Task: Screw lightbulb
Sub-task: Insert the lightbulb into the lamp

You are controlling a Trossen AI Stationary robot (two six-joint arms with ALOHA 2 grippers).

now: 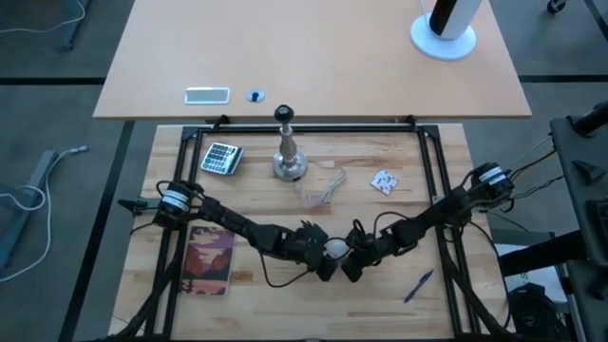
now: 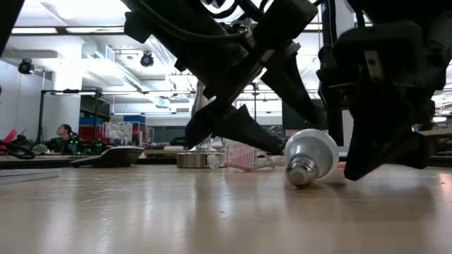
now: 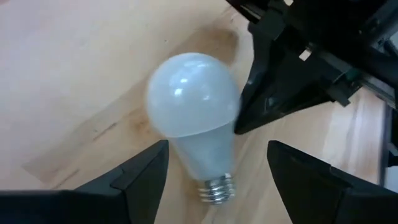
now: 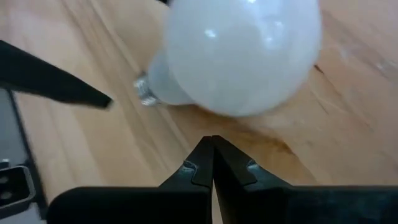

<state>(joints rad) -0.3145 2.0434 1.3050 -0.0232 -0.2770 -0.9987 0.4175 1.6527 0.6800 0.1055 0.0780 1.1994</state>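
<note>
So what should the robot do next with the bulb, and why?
Probably close the left gripper on the lightbulb. The bulb lies on its side on the table, not yet picked up, and the left gripper's open fingers already sit on either side of its neck. The shut right gripper rests against the bulb's round end, which may keep it from rolling away.

Frosted lightbulb (image 3: 193,102), wooden table (image 3: 74,74).
</note>
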